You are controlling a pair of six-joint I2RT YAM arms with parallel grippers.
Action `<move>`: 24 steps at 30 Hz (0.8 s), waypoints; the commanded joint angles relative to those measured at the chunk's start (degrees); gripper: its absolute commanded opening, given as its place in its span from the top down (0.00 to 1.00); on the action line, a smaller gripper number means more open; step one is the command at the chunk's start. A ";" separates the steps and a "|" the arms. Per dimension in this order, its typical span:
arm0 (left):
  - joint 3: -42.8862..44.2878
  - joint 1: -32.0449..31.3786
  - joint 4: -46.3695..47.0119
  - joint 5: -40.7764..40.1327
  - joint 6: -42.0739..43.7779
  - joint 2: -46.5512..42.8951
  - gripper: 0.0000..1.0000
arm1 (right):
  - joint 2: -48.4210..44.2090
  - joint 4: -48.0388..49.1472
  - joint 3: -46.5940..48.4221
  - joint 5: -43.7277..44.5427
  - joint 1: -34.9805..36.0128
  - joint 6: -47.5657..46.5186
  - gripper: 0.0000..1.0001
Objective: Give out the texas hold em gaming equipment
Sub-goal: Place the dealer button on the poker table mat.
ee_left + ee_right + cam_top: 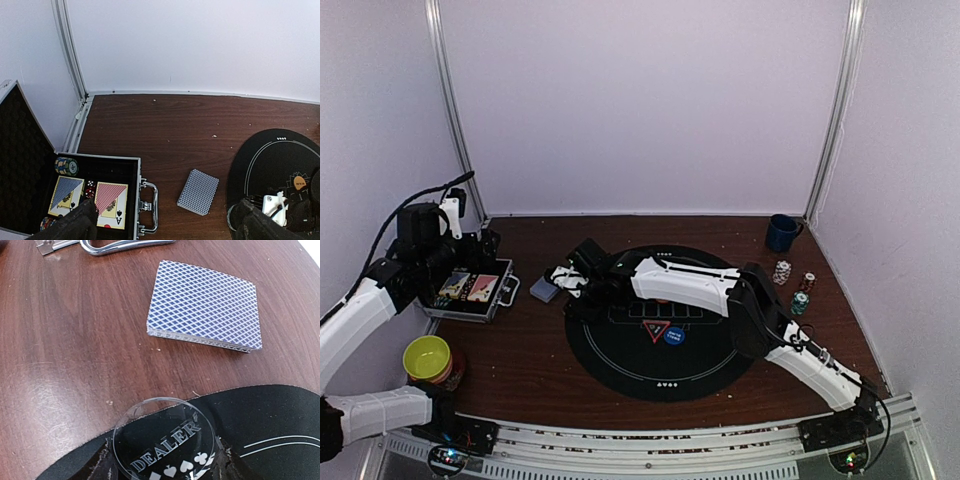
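Open passage: bare wood along the back wall; near-left wood between bowl (427, 357) and mat (620, 362).
Obstructions: case (465, 316) far left; card deck (543, 290) just beside its handle (narrow gap); right arm (685, 283) spanning the mat, dealer button (165, 440) gripped at its tip; chip stacks (781, 272) and cup (781, 233) far right.

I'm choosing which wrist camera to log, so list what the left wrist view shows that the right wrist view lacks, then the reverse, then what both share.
Left wrist only: the open case holding two card boxes, a chip stack and red dice, plus the white back wall.
Right wrist only: the clear DEALER button, gripped between the right gripper fingers.
Both: the blue-backed card deck lying on the wooden table, the case's metal handle and the black mat.
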 commanded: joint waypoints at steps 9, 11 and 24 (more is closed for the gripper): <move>0.82 0.60 1.16 0.74 -0.03 -0.22 0.02 | 0.03 -1.02 1.10 4.04 0.14 -1.09 0.49; 0.90 0.60 1.14 0.74 -0.01 -0.23 0.02 | 0.04 -1.22 1.04 4.45 0.04 -1.06 0.48; 0.90 0.69 1.14 0.83 -0.01 -0.27 0.02 | -1.10 -1.70 0.23 7.31 0.15 -1.06 0.31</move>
